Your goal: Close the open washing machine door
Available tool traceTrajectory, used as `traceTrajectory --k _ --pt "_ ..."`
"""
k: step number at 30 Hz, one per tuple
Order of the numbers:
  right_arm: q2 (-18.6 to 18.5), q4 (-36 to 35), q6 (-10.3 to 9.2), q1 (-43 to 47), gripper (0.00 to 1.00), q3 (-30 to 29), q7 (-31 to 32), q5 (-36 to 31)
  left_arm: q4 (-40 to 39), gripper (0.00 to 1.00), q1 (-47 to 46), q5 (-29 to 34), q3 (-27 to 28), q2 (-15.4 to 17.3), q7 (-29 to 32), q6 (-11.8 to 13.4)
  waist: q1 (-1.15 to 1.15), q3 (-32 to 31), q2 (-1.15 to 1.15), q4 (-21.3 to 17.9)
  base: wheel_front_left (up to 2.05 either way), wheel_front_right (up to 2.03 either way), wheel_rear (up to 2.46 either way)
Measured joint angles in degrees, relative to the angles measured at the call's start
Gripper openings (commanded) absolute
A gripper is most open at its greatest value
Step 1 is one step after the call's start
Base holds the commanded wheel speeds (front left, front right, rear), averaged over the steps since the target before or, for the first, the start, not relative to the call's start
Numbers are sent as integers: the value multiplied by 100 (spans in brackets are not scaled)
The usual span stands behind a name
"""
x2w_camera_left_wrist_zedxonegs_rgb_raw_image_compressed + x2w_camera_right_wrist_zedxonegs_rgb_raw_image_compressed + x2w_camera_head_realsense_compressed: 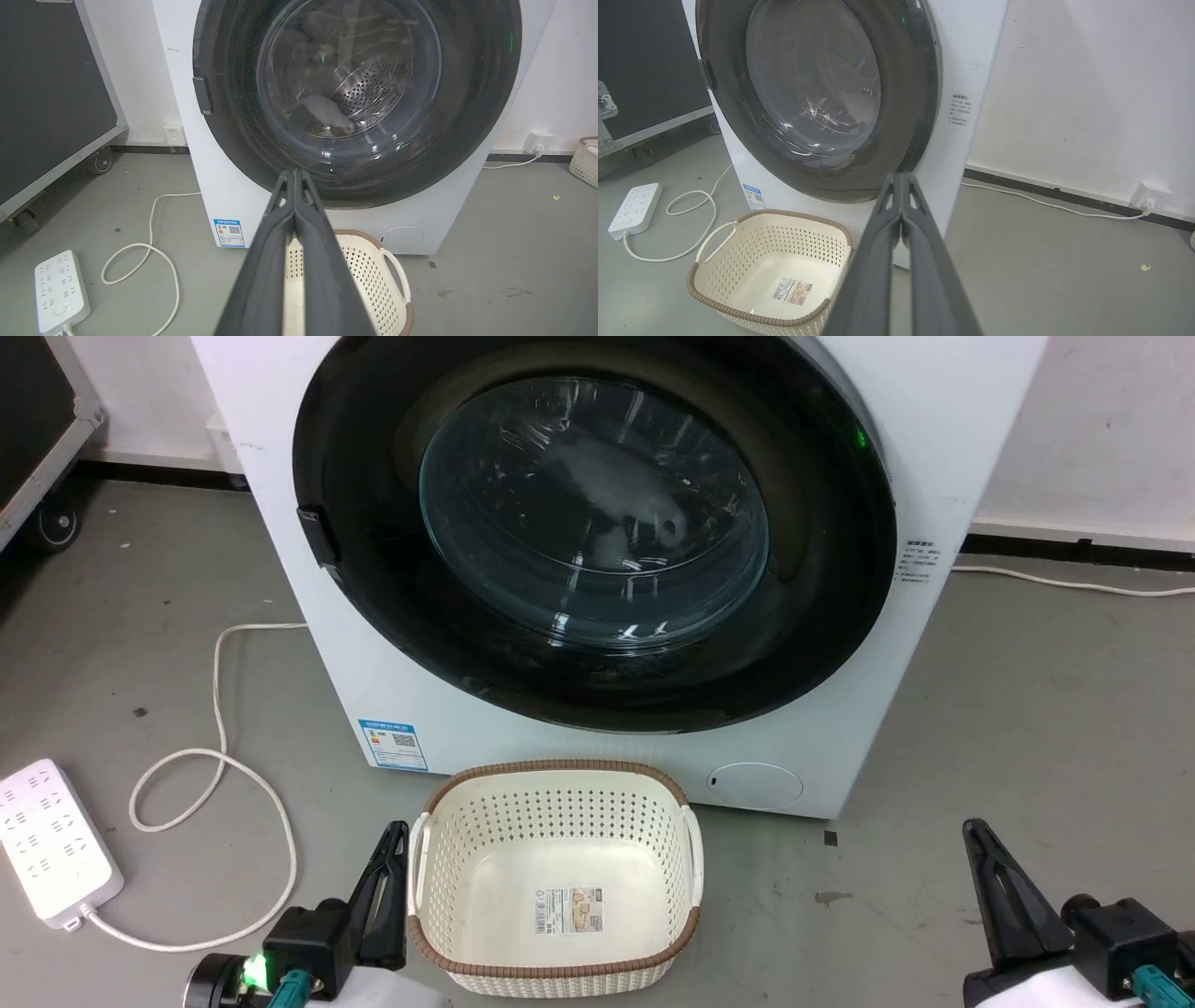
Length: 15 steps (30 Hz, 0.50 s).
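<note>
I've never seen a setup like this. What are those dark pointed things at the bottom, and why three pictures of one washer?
The dark points are the robot's two hands, called grippers. The head view looks down from its head: left gripper at lower left, right gripper at lower right. Each of the other two pictures comes from a camera on one wrist, looking along that arm's fingers, which are pressed together and hold nothing. Ahead stands the washing machine; the washing machine door, black-rimmed with a glass window, lies flat against its front, apparently shut. On the floor sit a cream basket, with just a label inside, a white power strip and its looped cord.
</note>
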Motion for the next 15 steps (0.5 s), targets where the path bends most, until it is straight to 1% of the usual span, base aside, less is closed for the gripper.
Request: traceTrajectory --k 15 --pt "29 -9 0 -72 0 56 152 0 -49 0 -19 58 68 -22 179 18 0 -2 0 39 0 0 0"
